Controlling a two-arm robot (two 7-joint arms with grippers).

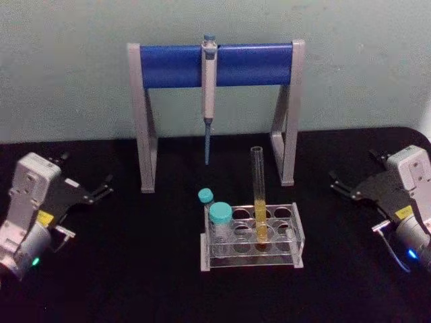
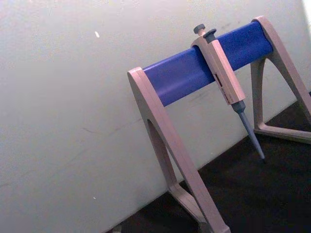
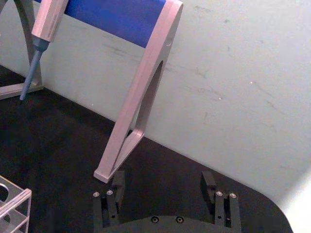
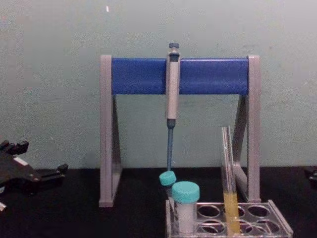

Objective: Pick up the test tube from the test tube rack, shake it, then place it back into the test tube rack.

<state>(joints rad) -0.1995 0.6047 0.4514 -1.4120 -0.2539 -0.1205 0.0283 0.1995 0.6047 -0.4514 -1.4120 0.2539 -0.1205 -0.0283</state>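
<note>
no words or numbers can be read anywhere here. the left gripper [image 1: 101, 188], at the left edge of the head view, has a small yellow sticker [image 1: 45, 219] on its side. the right gripper [image 1: 340, 183], at the right edge, has a second yellow sticker [image 1: 404, 212]. the print on both is too tiny to make out. the pipette [image 2: 221, 73] hanging on the blue bar [image 2: 180, 77] has a little dark window on its body in the left wrist view, but nothing in it can be read.
</note>
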